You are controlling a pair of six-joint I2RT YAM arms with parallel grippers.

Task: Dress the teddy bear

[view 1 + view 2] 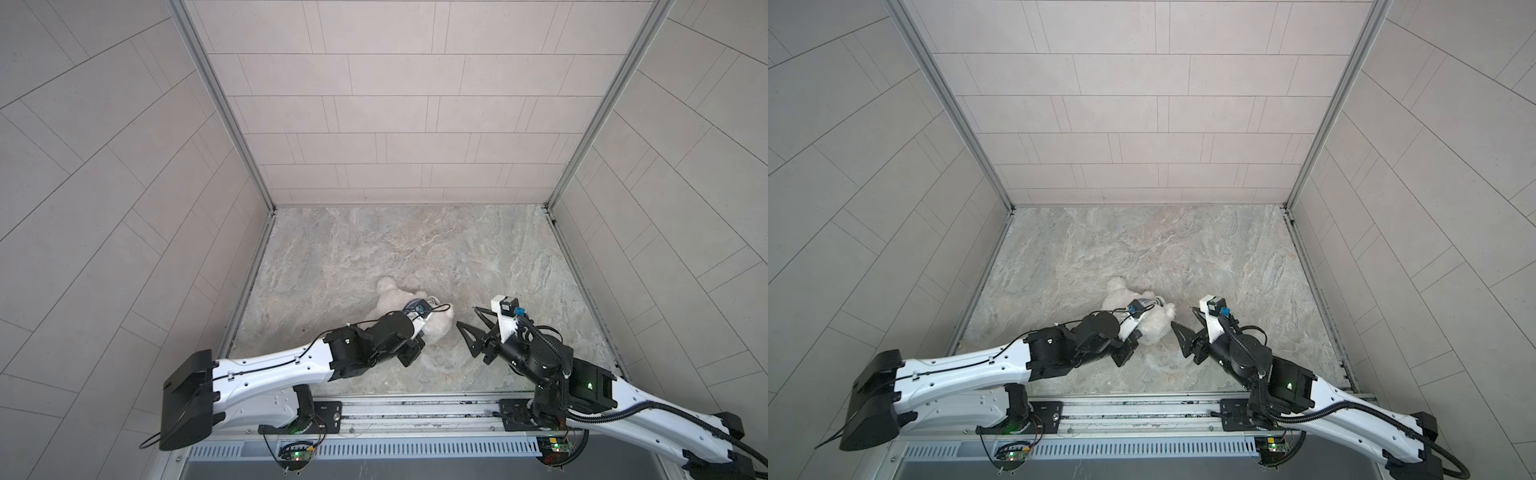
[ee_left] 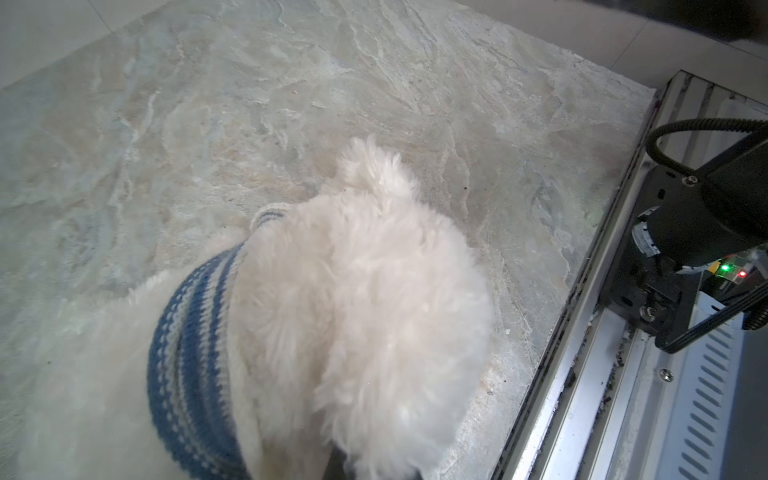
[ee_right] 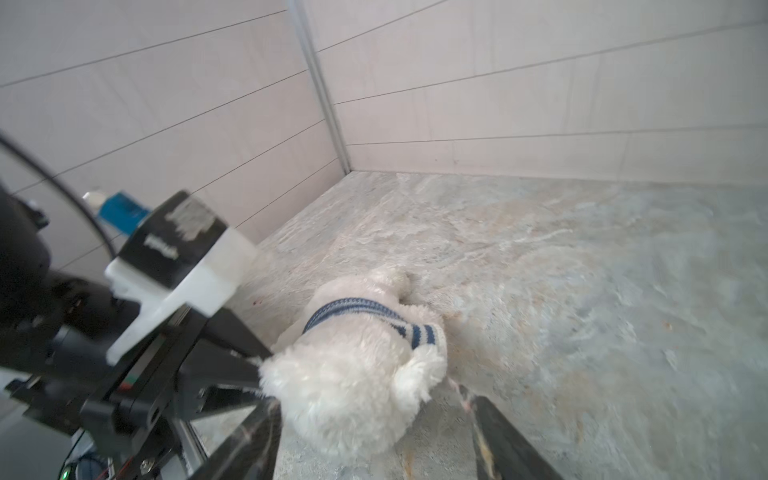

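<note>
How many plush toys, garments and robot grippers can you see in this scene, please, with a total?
Plush toys: 1 (white teddy bear)
Garments: 1 (blue-and-white striped shirt, bunched around the bear)
Robot grippers: 2 (left gripper, shut against the bear; right gripper, open beside it)
Total: 4

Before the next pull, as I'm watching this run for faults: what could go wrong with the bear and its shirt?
The striped shirt is bunched in a narrow band at the neck of the teddy bear; a wrong pull might slip it off over the head. The open right hand faces mostly fluff, so closing might pinch fur, not knit.
</note>
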